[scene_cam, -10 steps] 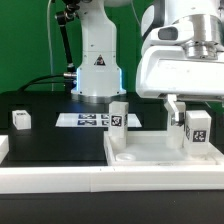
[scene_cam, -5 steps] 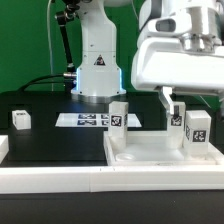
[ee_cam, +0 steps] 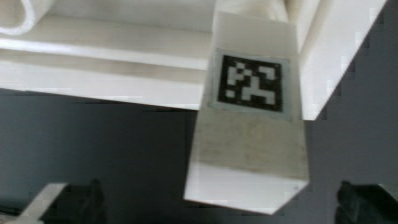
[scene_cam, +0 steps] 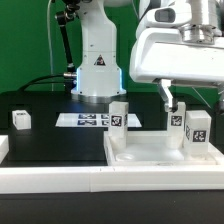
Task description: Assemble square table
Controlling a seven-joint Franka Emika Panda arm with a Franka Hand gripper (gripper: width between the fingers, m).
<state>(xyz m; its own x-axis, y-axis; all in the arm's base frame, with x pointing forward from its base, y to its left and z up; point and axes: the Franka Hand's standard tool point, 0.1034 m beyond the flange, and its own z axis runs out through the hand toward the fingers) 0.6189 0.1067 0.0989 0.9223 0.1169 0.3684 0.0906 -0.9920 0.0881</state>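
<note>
slab [scene_cam: 150, 152]: was plain white, rim included
left leg [scene_cam: 119, 117], on the exterior view's left of the slab: white, black-white square tag
right leg [scene_cam: 198, 130], on the exterior view's right: white, black-white tag
loose leg [scene_cam: 21, 120], far to the exterior view's left: white, small black-white tag
leg in wrist view [ee_cam: 249, 150]: grey-white, black blocky tag on a white square
marker board [scene_cam: 85, 120]: white, row of black-white tags
table [scene_cam: 45, 140]: black
rail [scene_cam: 50, 180]: white
backdrop [scene_cam: 25, 40]: green
arm base [scene_cam: 97, 70]: white, blue glow low down

Gripper [scene_cam: 190, 103] climbs, drifts slightly toward exterior view's left. Leg [scene_cam: 198, 129], earlier alongside finger [scene_cam: 167, 98] at mid-height, now sits just below its tip, gap between them wider.
</note>
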